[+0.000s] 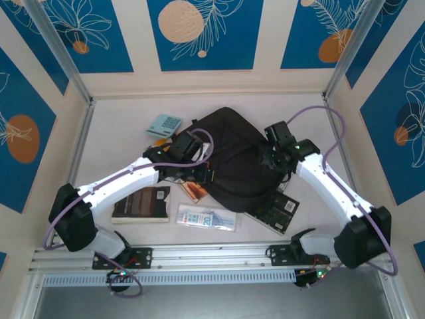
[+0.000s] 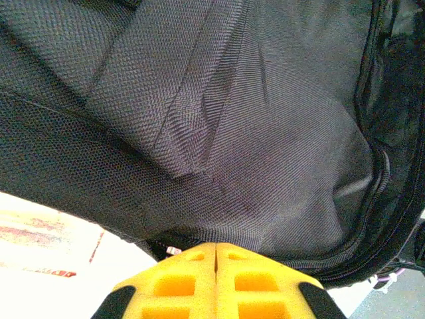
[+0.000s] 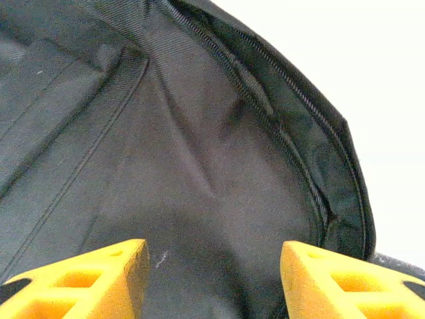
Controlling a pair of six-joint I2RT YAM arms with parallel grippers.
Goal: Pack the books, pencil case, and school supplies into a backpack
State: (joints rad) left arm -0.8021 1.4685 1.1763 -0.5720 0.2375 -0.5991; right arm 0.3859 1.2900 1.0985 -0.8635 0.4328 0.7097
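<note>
Pale tabletop (image 1: 119,143) carries large black fabric backpack (image 1: 229,163) at centre, light-teal gridded square (image 1: 164,125) at far left. Near side: brown-black paperback (image 1: 141,204), white-blue flat pouch (image 1: 206,218), black gold-patterned book (image 1: 273,211).

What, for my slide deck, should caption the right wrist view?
Open right gripper poised close to the black backpack fabric, beside its zipper.

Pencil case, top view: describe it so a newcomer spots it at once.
Find the big black backpack mid-table. Just below it in the top view lie flat things in a row; the pencil case sits between a brown-black book and a black patterned book. It alone is pale: a long narrow white-and-blue pouch.
</note>
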